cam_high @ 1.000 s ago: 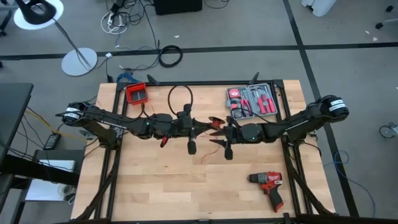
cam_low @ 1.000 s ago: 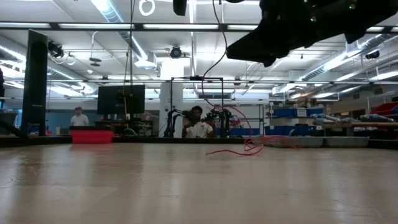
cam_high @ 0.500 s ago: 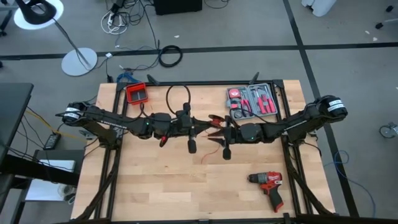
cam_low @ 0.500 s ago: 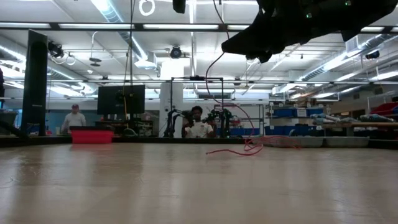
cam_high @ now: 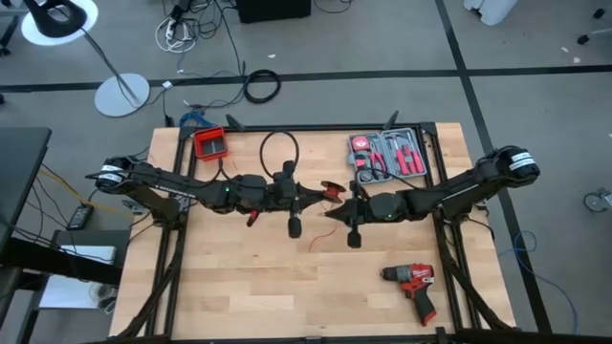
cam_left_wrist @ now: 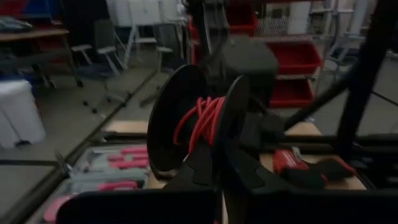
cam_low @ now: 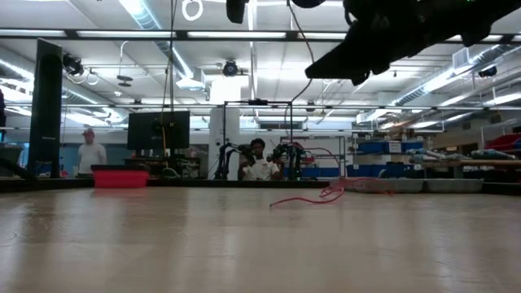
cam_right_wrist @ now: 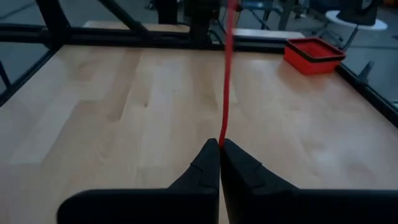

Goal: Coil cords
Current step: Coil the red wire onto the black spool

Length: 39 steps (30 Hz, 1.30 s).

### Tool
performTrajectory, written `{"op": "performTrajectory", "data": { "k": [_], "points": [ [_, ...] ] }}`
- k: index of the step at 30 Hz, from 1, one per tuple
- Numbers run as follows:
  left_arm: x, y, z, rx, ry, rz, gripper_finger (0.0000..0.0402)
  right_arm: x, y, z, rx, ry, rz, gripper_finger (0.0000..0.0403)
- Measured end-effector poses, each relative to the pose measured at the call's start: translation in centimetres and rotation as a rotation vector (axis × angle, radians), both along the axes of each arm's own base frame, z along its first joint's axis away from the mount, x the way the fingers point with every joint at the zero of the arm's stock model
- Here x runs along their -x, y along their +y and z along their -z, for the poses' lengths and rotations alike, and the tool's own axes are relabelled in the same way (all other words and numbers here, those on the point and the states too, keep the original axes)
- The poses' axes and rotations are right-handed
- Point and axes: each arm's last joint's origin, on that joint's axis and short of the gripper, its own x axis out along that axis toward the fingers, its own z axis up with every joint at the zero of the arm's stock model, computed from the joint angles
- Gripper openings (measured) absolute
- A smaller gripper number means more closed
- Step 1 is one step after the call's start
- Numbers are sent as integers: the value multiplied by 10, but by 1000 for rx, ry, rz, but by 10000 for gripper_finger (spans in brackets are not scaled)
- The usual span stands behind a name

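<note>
Both arms meet over the middle of the light wooden table (cam_high: 258, 287). I see the left gripper (cam_left_wrist: 221, 163) clenched on a black spool (cam_left_wrist: 186, 118) wound with red cord. The right gripper (cam_right_wrist: 219, 149) is pinched tight on the red strand of the cords (cam_right_wrist: 226, 74), which runs taut away from its fingertips above the boards. In the low view a loose length of red wire (cam_low: 313, 195) lies on the far part of the tabletop.

Surface: red bin (cam_high: 209, 143) at the far left corner, open tool case (cam_high: 387, 155) at the far right, red drill (cam_high: 413, 283) lying near the front right edge.

Room: grey floor with a black cable ring (cam_high: 261, 87) beyond the table, a lamp base (cam_high: 121, 95), ceiling strip lights, shelving. One person (cam_low: 85, 153) stands far left, another (cam_low: 259, 163) sits behind the table.
</note>
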Motion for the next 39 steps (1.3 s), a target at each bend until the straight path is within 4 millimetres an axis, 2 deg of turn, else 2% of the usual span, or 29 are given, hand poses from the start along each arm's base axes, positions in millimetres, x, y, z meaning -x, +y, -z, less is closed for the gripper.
{"op": "performTrajectory", "data": {
  "k": [13, 22, 27, 33, 39],
  "points": [
    [14, 3, 7, 21, 186, -3, 9, 50, 10, -36, 5, 32, -40, 1],
    [20, 6, 14, 31, 292, -35, 9, 69, 12, -55, -2, -45, -94, 0],
    [20, 6, 14, 53, 280, -42, 9, 67, 12, -69, 59, -80, -117, 0],
    [19, 4, 14, 114, 279, -13, 9, 54, 10, -100, 242, -57, -122, 0],
    [19, -1, 14, 175, 278, 44, 9, 38, 4, -123, 323, -25, -112, 0]
  ]
}}
